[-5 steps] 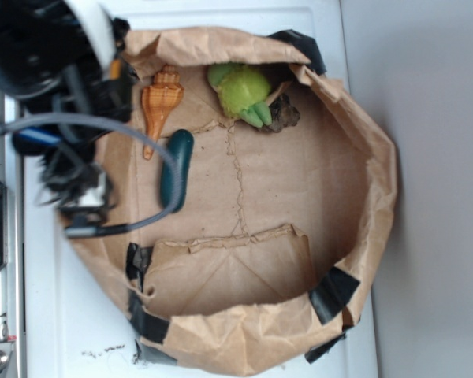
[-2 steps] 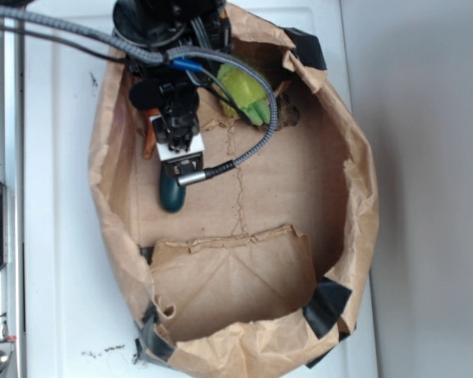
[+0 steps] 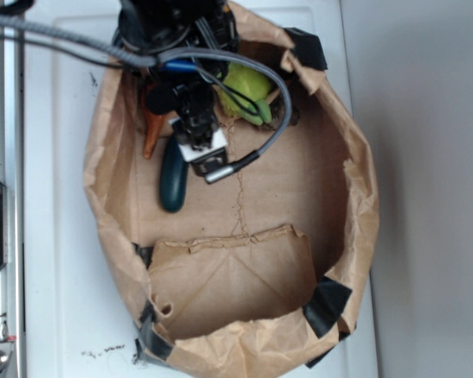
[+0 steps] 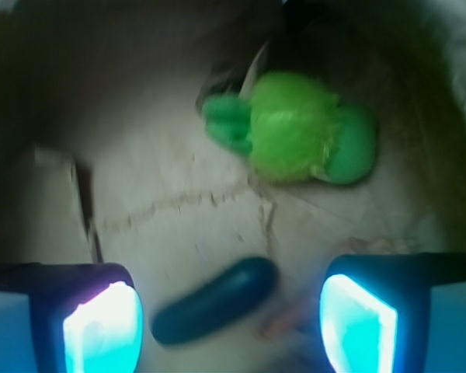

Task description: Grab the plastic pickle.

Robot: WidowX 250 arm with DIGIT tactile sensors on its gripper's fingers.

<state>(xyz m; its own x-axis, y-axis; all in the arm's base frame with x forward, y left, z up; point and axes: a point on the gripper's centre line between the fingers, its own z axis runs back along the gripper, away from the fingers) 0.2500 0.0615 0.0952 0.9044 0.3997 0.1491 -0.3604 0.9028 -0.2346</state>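
The plastic pickle (image 3: pixel 173 179) lies flat on the floor of the brown paper bag (image 3: pixel 363 213), dark green and glossy, towards the bag's left wall in the exterior view; in the wrist view the same pickle (image 4: pixel 215 301) sits low in frame, slanted, between the two lit fingertips and nearer the left one; nothing is touching it. The gripper (image 4: pixel 231 320) is spread wide, empty, jaws well apart on either side of the pickle; from outside, the gripper (image 3: pixel 202 146) hangs just beside the pickle's upper end, apparently above it rather than around it.

Just beside that upper end, the orange seashell (image 3: pixel 152 130) peeks out from under the arm; further along the bag's top edge sits the lime-green lumpy toy (image 3: pixel 247 93), clear of the jaws.

The risks, as I read them: the pickle lies skewed to the jaws, so closing now could catch one rounded end and squirt the slick thing sideways; a descent off to the shell side could nip the seashell along with it; the loose cable (image 3: pixel 264 146) could snag the bag's rim.
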